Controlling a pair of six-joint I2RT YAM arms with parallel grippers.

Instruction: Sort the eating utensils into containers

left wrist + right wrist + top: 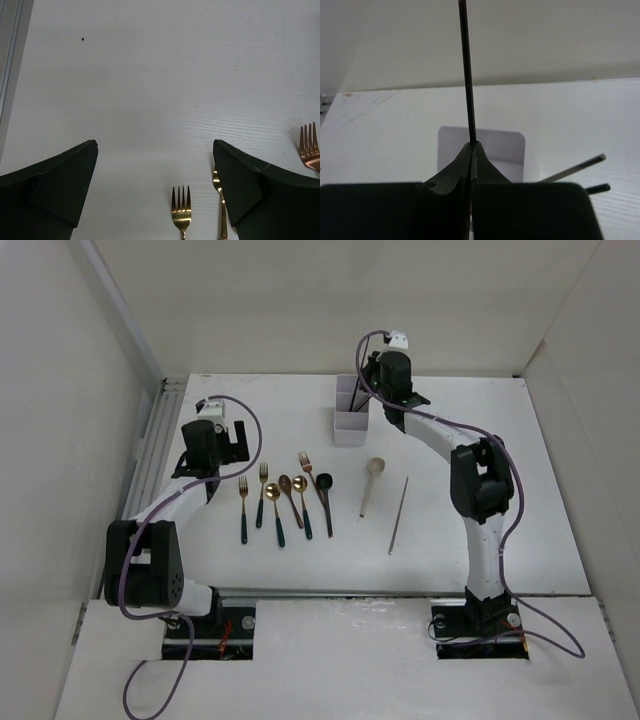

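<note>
Right fingers (452, 172) pinched shut on a thin black chopstick (466, 75), by the white organizer (506, 145), left fingers (57, 182) spread wide over the bench (150, 75), gold fork (181, 207) seen between them.

light: bright, even — from above | shadows: soft, faint | wrist views: fingers (445, 210) dark, slightly soft

The white three-compartment organizer (350, 427) stood at the far side of the table. One thin dark chopstick (466, 70) was upright over it, pinched in the closed right gripper (471, 146), and two more chopstick tips (575, 169) showed near it. Nearer, gold-headed forks (243, 490) and spoons (272, 492) with dark handles, a copper fork (306, 462) and a black spoon (324, 481) lay side by side, with a pale spoon (373, 472) and one grey chopstick (398, 515) to their right.
</note>
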